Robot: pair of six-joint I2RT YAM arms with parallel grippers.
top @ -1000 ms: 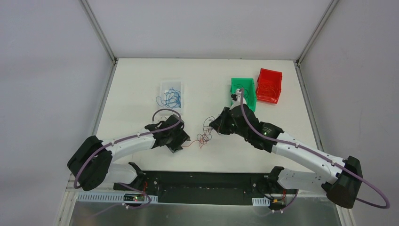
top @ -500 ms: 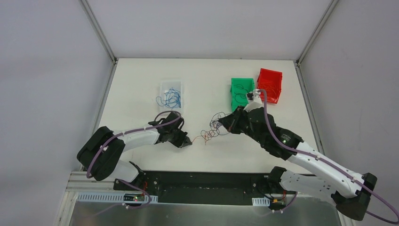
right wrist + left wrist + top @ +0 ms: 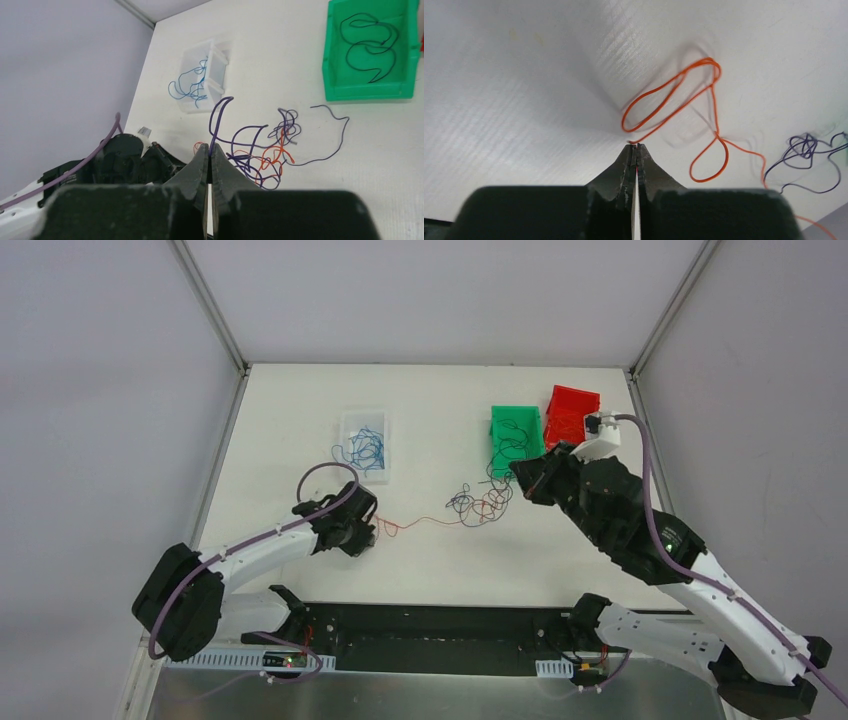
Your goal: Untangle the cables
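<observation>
**Student:** Now, how many of each item appear on the white table (image 3: 300, 400)?

**Tutor:** Three bins stand at the far side: one clear bin (image 3: 345, 425), one green bin (image 3: 497, 420) and one red bin (image 3: 572, 420). The green and red bins touch; the clear one is well apart to the left. Blue cables (image 3: 367, 448) lie in and just over the left rim of the clear bin, too tangled to count. One looping black cable (image 3: 514, 437) lies in the green bin. A tangle (image 3: 480, 502) of dark purple cables, their number unclear, sits mid-table with one red cable (image 3: 420, 523) threaded through it.

**Student:** And how are the two arms posed?

**Tutor:** The left arm (image 3: 260, 550) reaches inward, low over the table. The left gripper (image 3: 635, 146) has its fingers pressed together on the end of the red cable, which runs from there rightward into the tangle. The right arm (image 3: 640, 525) extends forward and bends leftward. The right gripper (image 3: 210, 148), above the table just beside the green bin's near end, is pinched closed on one dark purple cable (image 3: 216, 122) rising from the tangle.
</observation>
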